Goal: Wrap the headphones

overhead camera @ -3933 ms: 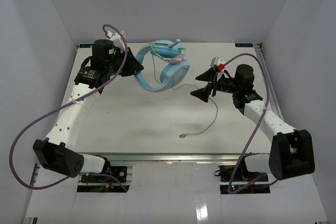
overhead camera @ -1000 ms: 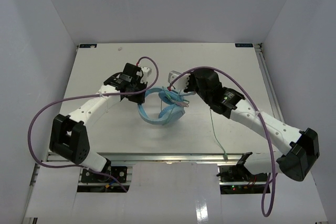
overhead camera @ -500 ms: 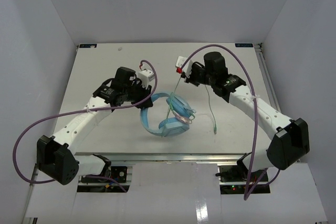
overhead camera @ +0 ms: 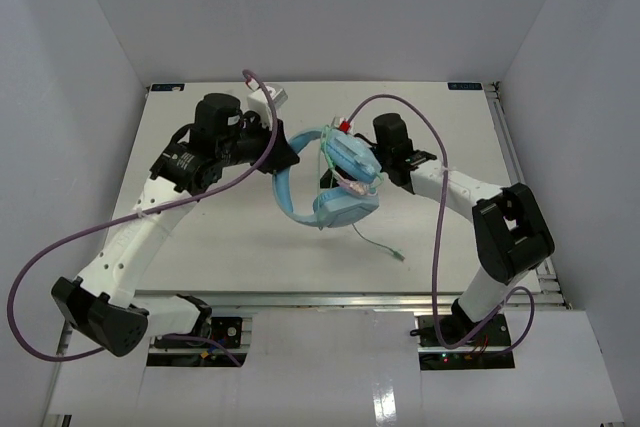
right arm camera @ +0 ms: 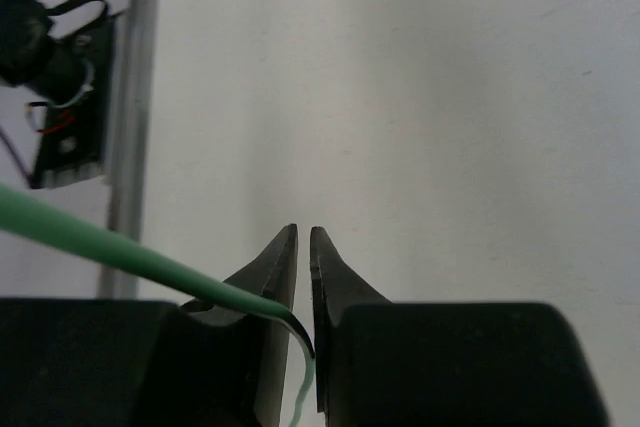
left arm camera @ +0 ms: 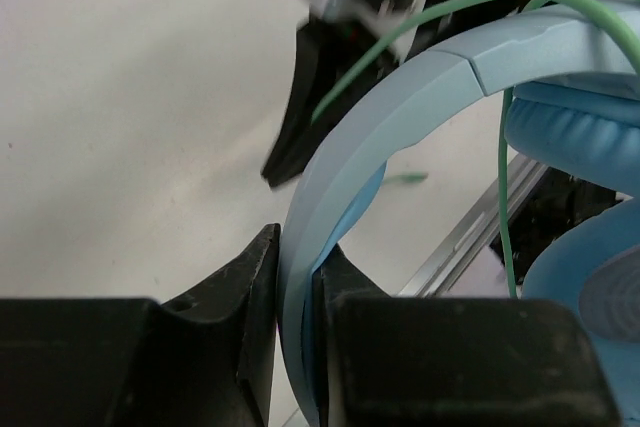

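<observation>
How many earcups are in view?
2. The upper earcup is at the far end of the band, and the lower earcup is at its near end. The top camera shows both, with neither hidden.

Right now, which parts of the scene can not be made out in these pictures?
Top view: loops of the cord around the headphones are too thin to count.
Left wrist view: the earcups are cut by the right edge; the right fingers are blurred.
Right wrist view: the headphones lie outside the frame.
</observation>
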Robot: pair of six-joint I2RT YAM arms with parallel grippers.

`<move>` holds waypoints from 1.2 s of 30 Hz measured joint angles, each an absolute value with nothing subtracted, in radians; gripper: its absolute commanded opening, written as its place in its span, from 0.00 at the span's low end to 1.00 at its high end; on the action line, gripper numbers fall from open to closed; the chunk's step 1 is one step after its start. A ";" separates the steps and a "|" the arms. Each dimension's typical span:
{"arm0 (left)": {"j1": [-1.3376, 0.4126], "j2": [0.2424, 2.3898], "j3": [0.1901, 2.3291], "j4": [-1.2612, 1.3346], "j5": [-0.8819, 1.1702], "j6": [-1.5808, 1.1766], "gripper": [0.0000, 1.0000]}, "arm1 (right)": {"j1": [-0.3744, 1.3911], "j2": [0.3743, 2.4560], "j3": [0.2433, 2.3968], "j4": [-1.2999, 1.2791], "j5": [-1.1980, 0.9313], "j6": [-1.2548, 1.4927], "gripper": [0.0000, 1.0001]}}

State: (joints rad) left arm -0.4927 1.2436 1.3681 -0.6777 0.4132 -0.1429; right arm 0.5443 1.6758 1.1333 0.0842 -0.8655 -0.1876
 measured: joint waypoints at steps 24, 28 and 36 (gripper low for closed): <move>-0.477 1.567 2.023 -0.765 -0.072 -0.326 0.00 | 0.617 1.443 0.669 1.118 -1.108 0.711 0.17; -0.452 1.572 2.022 -0.787 -0.126 -0.327 0.00 | 0.617 1.377 0.662 1.040 -1.081 0.636 0.12; -0.411 1.585 1.980 -0.793 -0.190 -0.321 0.00 | 0.622 1.300 0.695 0.651 -0.974 0.333 0.08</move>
State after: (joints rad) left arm -0.4107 1.5855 1.9796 -0.7933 -0.1902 -0.3211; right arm 0.6219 1.3004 0.6948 0.6512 -0.9736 0.3330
